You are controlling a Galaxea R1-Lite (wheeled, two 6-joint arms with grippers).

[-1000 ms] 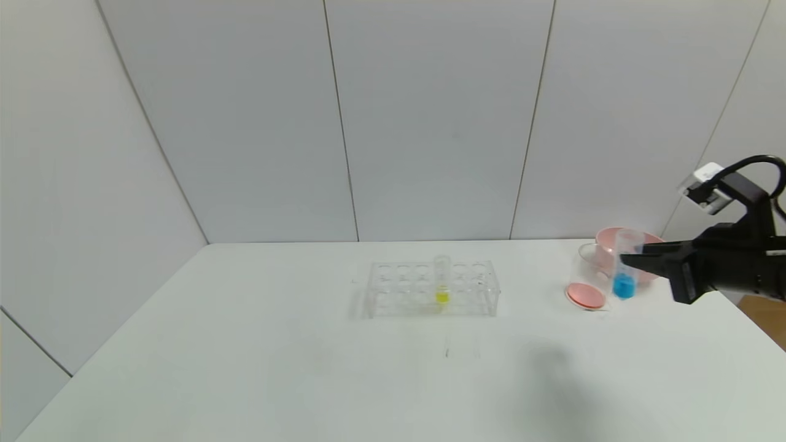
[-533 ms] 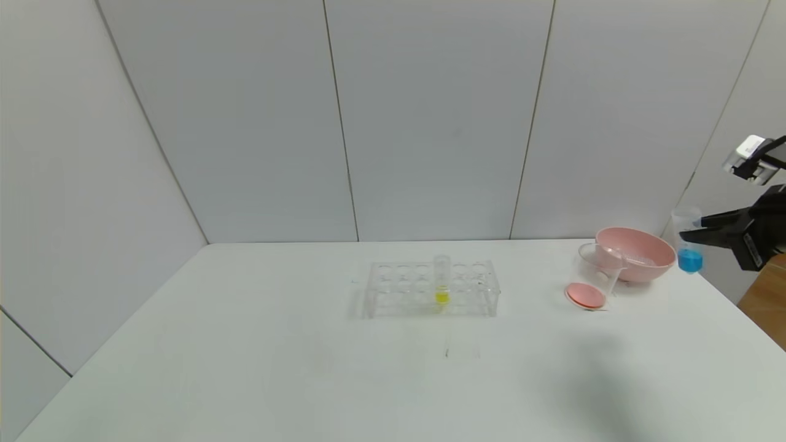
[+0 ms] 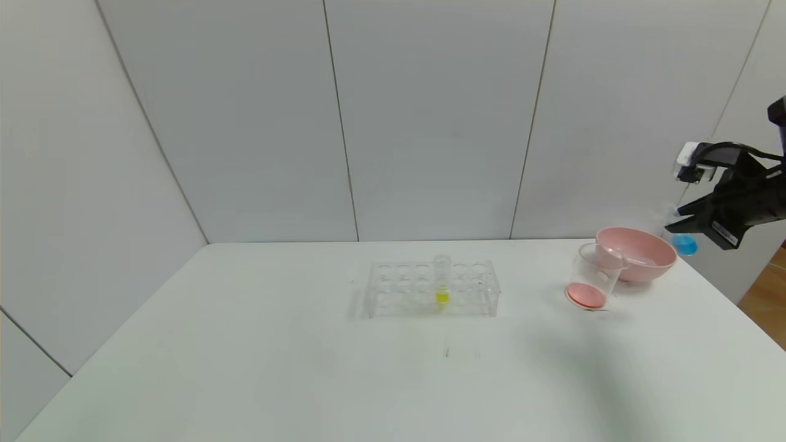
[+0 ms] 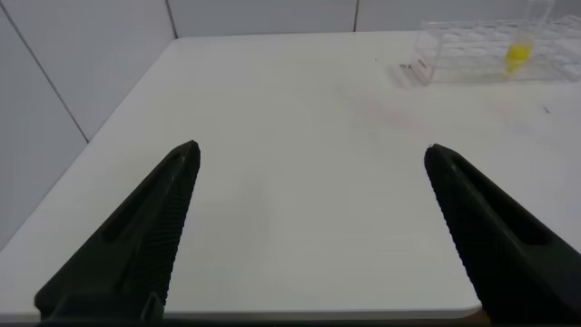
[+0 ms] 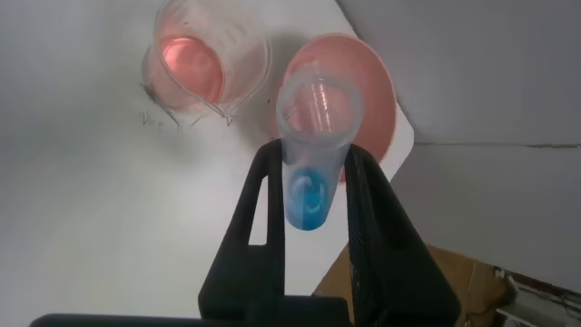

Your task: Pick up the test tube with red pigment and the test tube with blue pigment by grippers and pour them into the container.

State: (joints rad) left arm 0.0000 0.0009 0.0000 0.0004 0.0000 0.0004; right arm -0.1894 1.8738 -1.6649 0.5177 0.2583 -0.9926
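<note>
Test tube with blue pigment [image 3: 683, 244] held in the air at the far right, beyond the table's right edge, to the right of the pink bowl [image 3: 638, 253]; blue liquid at its bottom, open mouth uppermost, tilted to the left. Clamped across its middle by the right gripper [image 3: 680, 220], fingers [image 5: 266, 195] narrowed onto the glass from both sides, as confirmed in the right wrist view [image 5: 309, 186]. Same tube seen from above there [image 5: 311, 150], over the bowl's rim [image 5: 377, 109].

Container [image 3: 591, 276] standing on the table [image 3: 245, 368] just left of the bowl, touching or nearly touching it; pink-red liquid in its base, also seen in the right wrist view [image 5: 204, 59]. Well apart from the held tube.

Clear tube rack [image 3: 430, 288] at mid-table, far side, holding one tube with yellow liquid [image 3: 442, 283]. Test tube with red pigment not found in any view.

Left gripper [image 4: 309, 159] short of the table's near edge, well above table height, fingers [image 4: 145, 236] spread wide, holding nothing.
</note>
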